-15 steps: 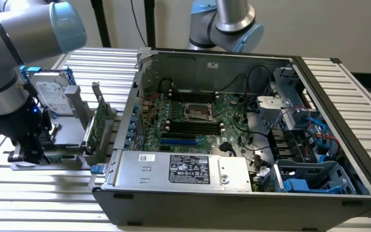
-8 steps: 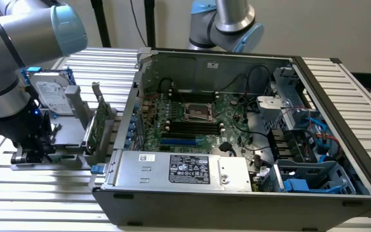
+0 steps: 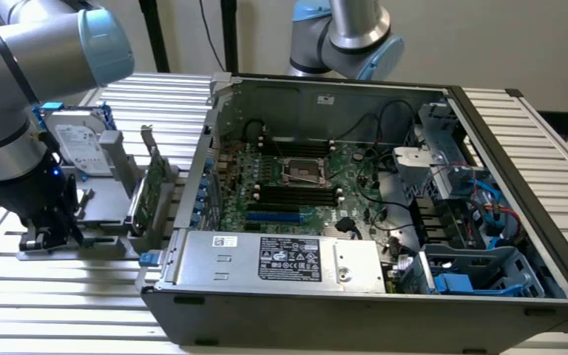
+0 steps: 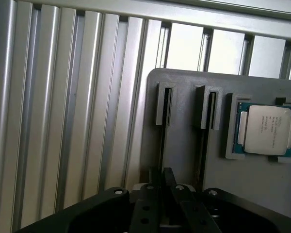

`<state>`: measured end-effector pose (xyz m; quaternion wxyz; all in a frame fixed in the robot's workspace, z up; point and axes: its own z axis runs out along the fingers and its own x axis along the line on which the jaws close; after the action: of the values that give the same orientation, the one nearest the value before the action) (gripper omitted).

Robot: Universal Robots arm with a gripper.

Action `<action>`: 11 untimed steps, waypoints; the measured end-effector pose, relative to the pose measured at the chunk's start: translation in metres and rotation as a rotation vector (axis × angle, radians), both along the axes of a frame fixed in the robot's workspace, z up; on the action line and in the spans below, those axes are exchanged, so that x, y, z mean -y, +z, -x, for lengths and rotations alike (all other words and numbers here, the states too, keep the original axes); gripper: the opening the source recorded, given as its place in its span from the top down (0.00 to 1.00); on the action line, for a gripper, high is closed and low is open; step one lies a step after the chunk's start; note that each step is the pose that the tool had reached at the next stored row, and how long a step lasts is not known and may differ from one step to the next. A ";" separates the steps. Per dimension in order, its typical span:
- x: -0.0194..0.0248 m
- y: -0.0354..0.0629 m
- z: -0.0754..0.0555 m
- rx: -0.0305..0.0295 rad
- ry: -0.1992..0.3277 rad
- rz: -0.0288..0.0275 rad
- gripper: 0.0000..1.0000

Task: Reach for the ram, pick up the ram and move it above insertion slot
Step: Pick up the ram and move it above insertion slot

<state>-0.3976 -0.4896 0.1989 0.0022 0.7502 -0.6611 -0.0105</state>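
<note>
The gripper (image 3: pixel 45 235) (image 4: pixel 162 191) sits low over the grey parts holder (image 3: pixel 106 214) (image 4: pixel 184 145), straddling one of its two narrow grooves. I cannot tell whether it is apart or clamped on anything. A thin dark strip (image 4: pixel 162 131) runs along that groove; whether it is the ram seen edge-on is unclear.

A processor chip (image 4: pixel 266 128) lies in the holder's pocket beside the grooves. A hard drive (image 3: pixel 82 148) and an upright green card (image 3: pixel 151 192) stand on the holder. The holder rests on a ribbed aluminium table (image 3: pixel 67 296) (image 4: pixel 63 97). An open computer case (image 3: pixel 363 303) sits on the exterior view's right of the holder. A pale wall (image 3: pixel 511 37) stands beyond.
</note>
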 end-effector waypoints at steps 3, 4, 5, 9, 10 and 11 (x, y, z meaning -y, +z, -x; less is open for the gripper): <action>0.0000 0.0000 0.000 0.0000 0.000 0.0002 0.86; 0.0000 0.0001 0.000 -0.0001 -0.001 0.0002 0.87; 0.0000 0.0001 0.000 0.0000 -0.001 0.0002 0.87; 0.0000 0.0016 0.000 -0.0001 -0.004 0.0003 0.87; 0.0000 0.0023 0.000 -0.0001 -0.005 0.0003 0.87; 0.0001 0.0032 0.000 -0.0002 -0.007 0.0004 0.87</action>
<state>-0.3973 -0.4897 0.2021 0.0024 0.7481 -0.6635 -0.0105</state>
